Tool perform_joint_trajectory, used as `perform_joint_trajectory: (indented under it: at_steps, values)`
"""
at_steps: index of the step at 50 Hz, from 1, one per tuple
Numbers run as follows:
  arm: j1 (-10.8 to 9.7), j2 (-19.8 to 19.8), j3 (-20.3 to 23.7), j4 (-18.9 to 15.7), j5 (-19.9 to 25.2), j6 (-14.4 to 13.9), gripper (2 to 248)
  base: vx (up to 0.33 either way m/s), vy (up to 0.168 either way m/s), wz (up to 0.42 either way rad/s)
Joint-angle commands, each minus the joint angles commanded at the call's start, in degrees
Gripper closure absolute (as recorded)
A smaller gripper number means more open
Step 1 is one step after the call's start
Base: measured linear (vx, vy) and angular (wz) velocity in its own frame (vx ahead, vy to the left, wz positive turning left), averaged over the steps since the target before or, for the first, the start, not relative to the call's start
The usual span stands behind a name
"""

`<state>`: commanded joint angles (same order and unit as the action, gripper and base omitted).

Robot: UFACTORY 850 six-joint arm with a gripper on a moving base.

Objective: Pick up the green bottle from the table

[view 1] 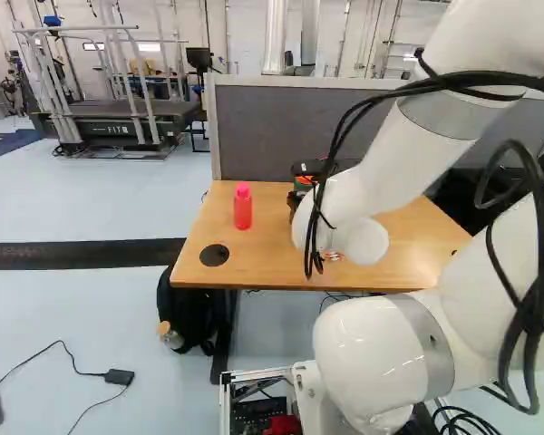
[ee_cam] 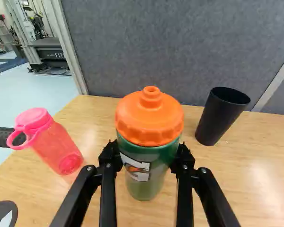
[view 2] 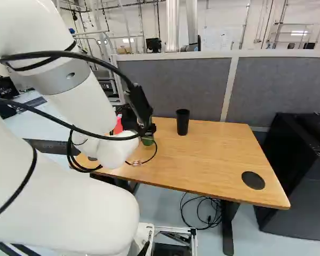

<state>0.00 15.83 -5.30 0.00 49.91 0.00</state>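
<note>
- Green bottle (ee_cam: 149, 153) over the left half of the desk (view 2: 213, 165), in from its edges; contact with it unclear
- Gripper (view 2: 149, 129) parted to bottle width, clasping both sides
- Pink bottle (view 1: 243, 209) near the left edge
- Black cup (view 2: 182, 122) by the far edge
- Grey divider (view 2: 173, 85) beyond

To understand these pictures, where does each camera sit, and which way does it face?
Left base: behind the arm, left side; faces ahead, down to the table; arm at right.
Right base: behind, right side; same direction; arm at left.
Wrist: mounted there, looks along the gripper to the green bottle; fingers show.
Right base and wrist share the black cup.
</note>
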Motion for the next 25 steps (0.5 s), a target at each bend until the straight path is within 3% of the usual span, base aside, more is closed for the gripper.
perform_joint_trajectory:
  at_steps: [25]
  values:
    - [0.00, 0.17, 0.30, 0.00, 0.09, 0.00, 136, 0.000, 0.000, 0.000]
